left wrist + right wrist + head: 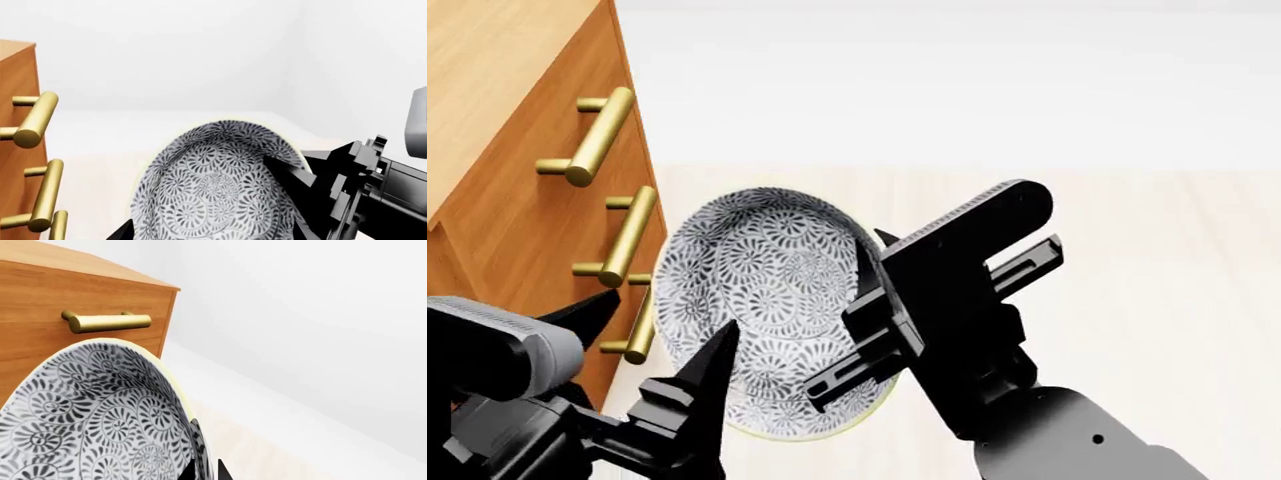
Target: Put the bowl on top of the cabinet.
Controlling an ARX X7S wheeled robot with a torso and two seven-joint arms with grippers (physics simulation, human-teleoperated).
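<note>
White room: our right gripper (pixel 874 262) pinches the bowl (pixel 767 300) aloft beside the cabinet (pixel 507 130), not yet on top; left gripper (pixel 654 350) spread wide.

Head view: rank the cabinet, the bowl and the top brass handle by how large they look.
1. Cabinet, though cut off by the frame.
2. Bowl, partly hidden behind the right claw.
3. Top brass handle, clearly smallest.

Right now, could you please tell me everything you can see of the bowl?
The bowl is deep, round, ceramic-looking, white with dense dark grey-blue floral swirls and a pale rim. It is lifted and tilted beside the cabinet's drawer front, below its top. The right gripper clamps its rim; the left gripper is open beside it.
</note>
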